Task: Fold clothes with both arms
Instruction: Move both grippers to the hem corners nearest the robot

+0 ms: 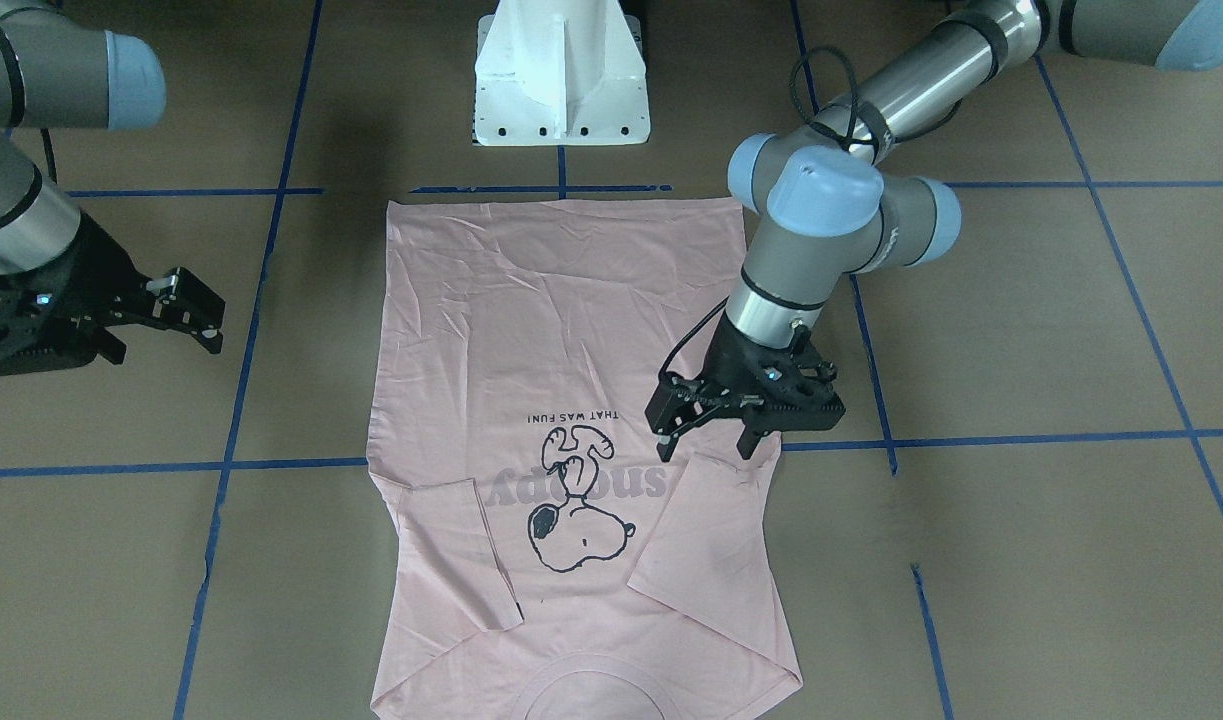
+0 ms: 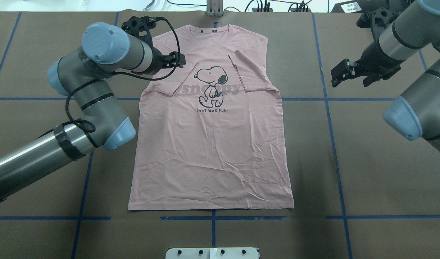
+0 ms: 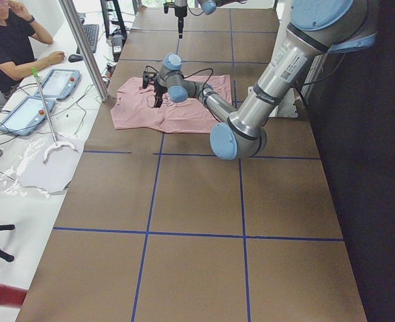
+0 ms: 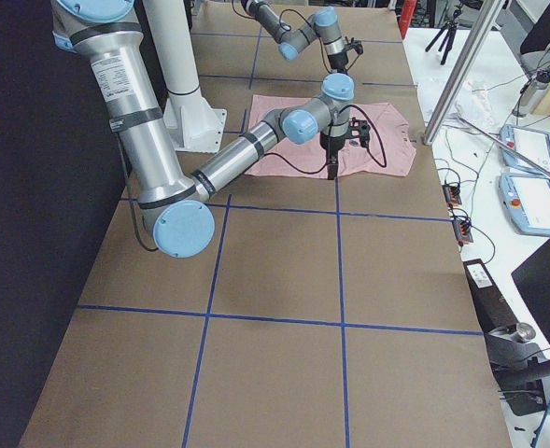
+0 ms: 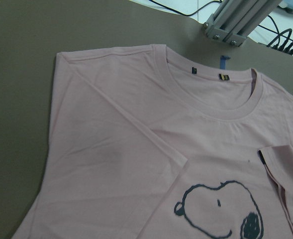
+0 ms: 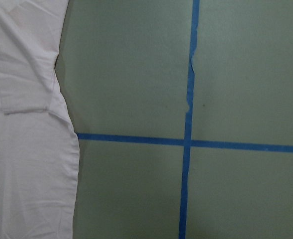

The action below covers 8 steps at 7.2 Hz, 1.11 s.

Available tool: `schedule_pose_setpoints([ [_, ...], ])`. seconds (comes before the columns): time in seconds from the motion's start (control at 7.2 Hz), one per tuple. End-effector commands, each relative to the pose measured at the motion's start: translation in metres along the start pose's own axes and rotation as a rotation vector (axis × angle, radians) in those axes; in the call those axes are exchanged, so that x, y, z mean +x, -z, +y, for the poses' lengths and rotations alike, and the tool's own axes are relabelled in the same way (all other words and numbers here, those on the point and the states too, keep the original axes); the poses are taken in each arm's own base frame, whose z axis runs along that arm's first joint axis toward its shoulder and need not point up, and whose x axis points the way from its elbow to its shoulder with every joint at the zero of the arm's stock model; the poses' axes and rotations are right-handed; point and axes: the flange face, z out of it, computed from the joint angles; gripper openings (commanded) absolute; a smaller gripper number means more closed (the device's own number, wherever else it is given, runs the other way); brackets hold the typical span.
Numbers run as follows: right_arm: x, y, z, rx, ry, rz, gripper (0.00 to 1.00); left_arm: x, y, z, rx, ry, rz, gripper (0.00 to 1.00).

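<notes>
With both sleeves [image 1: 696, 540] lying folded in on the T-shirt [image 2: 212, 151], I am holding my left pincer [image 1: 706, 440] and right pincer [image 2: 349, 80] open and empty, the body folds seemingly remaining.

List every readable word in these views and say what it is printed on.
"snoopy": grey lettering on the T-shirt chest.
"THAT WAS FUN!": black, beneath the cartoon.
Neck tags: too small to read.
Label on the black box at the table's edge: too blurred to read.
</notes>
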Motion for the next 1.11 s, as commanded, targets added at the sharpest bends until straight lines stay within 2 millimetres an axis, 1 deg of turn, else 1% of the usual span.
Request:
schedule_pose_setpoints([
  [0.0, -0.032, -0.005, 0.086, 0.032, -0.093, -0.027, 1.0, -0.052, 0.092, 0.041, -0.005, -0.064, 0.011, 1.0],
  [0.14, -0.044, -0.041, 0.136, 0.025, -0.111, -0.05, 1.0, -0.06, 0.122, 0.051, -0.004, -0.088, 0.028, 1.0],
  [0.28, -0.066, -0.066, 0.172, 0.038, -0.156, -0.052, 1.0, -0.061, 0.123, 0.053, -0.023, -0.088, 0.026, 1.0],
  [0.42, -0.095, -0.095, 0.209, 0.068, -0.138, -0.021, 1.0, -0.066, 0.116, 0.054, -0.029, -0.105, 0.012, 1.0],
  [0.56, -0.107, -0.109, 0.23, 0.075, -0.101, -0.004, 1.0, -0.067, 0.115, 0.055, -0.032, -0.128, 0.009, 1.0],
  [0.69, -0.114, -0.118, 0.246, 0.049, -0.081, 0.004, 1.0, -0.066, 0.115, 0.054, -0.031, -0.129, 0.01, 1.0],
  [0.83, -0.12, -0.134, 0.26, 0.052, -0.06, 0.023, 1.0, -0.065, 0.115, 0.055, -0.033, -0.13, 0.014, 1.0],
  [0.97, -0.127, -0.146, 0.27, 0.048, -0.04, 0.034, 1.0, -0.065, 0.115, 0.055, -0.035, -0.13, 0.013, 1.0],
])
